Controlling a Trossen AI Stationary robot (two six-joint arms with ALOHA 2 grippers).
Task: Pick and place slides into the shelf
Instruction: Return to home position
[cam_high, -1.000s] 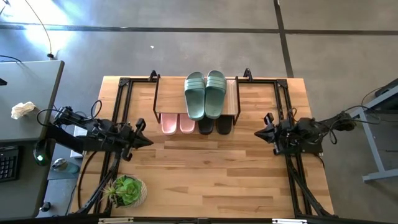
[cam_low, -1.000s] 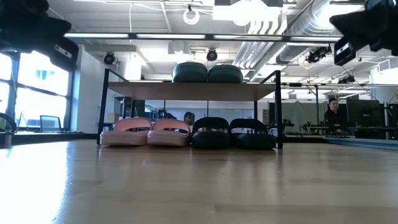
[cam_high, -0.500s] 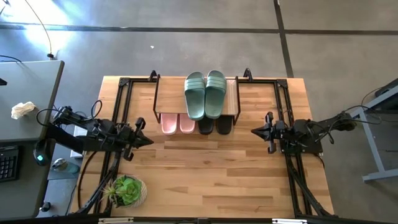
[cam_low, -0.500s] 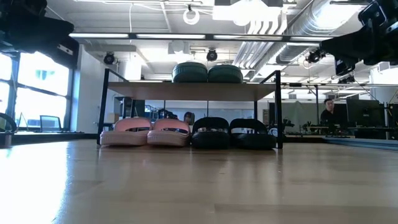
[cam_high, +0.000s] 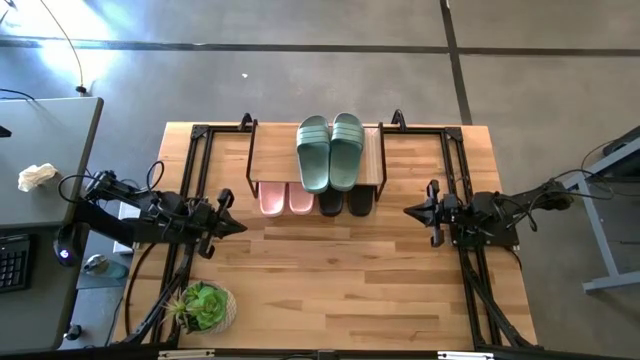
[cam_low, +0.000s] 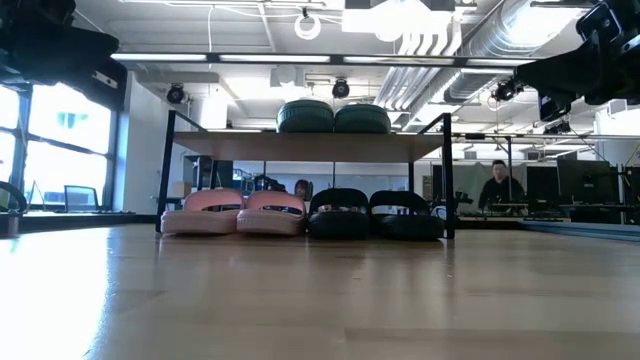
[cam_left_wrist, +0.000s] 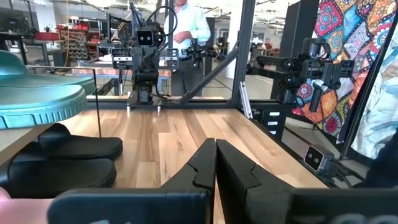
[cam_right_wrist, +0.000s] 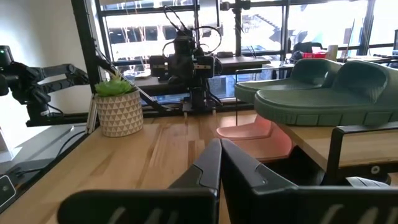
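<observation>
The shelf (cam_high: 268, 160) stands at the table's far middle. The sage green slides (cam_high: 330, 150) lie side by side on its plank top. The pink slides (cam_high: 286, 198) and the black slides (cam_high: 346, 202) rest under it on the tabletop, also in the low view (cam_low: 235, 213) (cam_low: 375, 214). My left gripper (cam_high: 240, 227) is shut and empty, above the table left of the shelf. My right gripper (cam_high: 408, 211) is shut and empty, right of the shelf. Each shows shut in its wrist view (cam_left_wrist: 216, 163) (cam_right_wrist: 220, 163).
A potted green plant (cam_high: 203, 306) stands at the table's near left corner. Black metal frames (cam_high: 195, 150) (cam_high: 455, 150) run along the table's left and right sides. Bare wooden tabletop (cam_high: 330, 270) lies between the arms, near of the shelf. A person (cam_low: 497, 185) shows in the room behind.
My right gripper has moved a little toward the shelf and the table's left, staying shut. The left arm has kept still. The slides have not moved.
</observation>
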